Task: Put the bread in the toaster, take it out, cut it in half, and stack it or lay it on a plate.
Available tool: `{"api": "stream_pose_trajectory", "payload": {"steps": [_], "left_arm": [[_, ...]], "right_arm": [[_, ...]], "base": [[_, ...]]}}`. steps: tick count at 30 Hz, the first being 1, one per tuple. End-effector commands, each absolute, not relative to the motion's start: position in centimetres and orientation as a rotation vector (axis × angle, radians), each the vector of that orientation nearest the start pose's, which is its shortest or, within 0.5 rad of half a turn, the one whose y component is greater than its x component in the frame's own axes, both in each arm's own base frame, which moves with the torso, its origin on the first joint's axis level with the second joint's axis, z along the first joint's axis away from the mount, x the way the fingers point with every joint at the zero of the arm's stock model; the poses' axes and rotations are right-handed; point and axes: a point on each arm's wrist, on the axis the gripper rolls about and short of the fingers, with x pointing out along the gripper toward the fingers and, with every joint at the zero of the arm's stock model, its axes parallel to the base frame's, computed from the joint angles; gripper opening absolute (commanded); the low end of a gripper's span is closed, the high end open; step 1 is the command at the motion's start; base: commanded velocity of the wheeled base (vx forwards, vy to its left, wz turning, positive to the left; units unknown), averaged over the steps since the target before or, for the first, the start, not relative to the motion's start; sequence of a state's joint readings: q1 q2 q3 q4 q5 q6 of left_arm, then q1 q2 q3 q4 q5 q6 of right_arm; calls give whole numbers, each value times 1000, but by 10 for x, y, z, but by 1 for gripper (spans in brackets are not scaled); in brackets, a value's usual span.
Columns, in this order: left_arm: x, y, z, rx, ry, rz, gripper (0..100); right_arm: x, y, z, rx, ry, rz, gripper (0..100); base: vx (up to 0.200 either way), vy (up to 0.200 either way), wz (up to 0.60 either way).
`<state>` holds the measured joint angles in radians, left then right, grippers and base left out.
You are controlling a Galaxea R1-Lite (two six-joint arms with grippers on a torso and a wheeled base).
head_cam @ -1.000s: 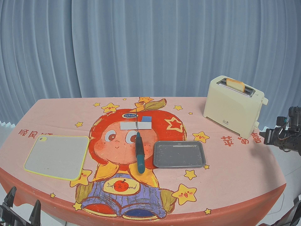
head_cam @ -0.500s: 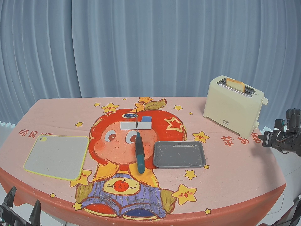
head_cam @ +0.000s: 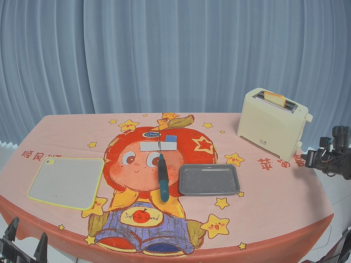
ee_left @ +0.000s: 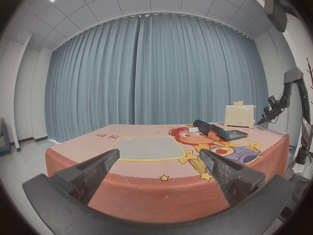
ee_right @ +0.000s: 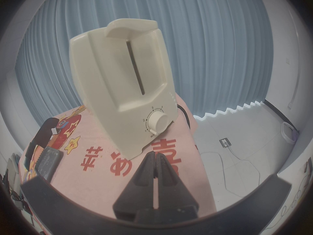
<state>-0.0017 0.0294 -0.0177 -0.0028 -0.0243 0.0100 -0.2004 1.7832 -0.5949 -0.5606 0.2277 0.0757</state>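
In the head view, the bread (head_cam: 274,98) stands upright in the slot of the cream toaster (head_cam: 272,123) at the far right of the bench (head_cam: 274,201), its top poking out. The grey plate (head_cam: 209,179) lies near the middle, the knife (head_cam: 162,176) just beside it, the cutting board (head_cam: 67,182) well to the left. The right claw (head_cam: 309,159) hangs just off the toaster's near right end. In the left wrist view, the left claw (ee_left: 158,154) is spread wide, off the bench edge near the cutting board (ee_left: 148,147). In the right wrist view, the right claw (ee_right: 155,155) has its fingers pressed together, empty, pointing at the toaster's (ee_right: 124,88) end below the dial (ee_right: 157,120).
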Motion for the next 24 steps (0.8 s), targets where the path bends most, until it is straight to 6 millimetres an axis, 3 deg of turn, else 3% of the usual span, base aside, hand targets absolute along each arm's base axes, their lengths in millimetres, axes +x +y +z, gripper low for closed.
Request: {"api": "stream_pose_trajectory", "payload": {"steps": [1, 24], "left_arm": [[-20, -1, 76, 9, 27, -26, 100], [-20, -1, 76, 10, 27, -26, 100]], "right_arm": [[283, -54, 90, 222, 632, -5, 0], [303, -60, 90, 309, 589, -35, 0]], "base": [[0, 0, 0], [0, 0, 0]]}}
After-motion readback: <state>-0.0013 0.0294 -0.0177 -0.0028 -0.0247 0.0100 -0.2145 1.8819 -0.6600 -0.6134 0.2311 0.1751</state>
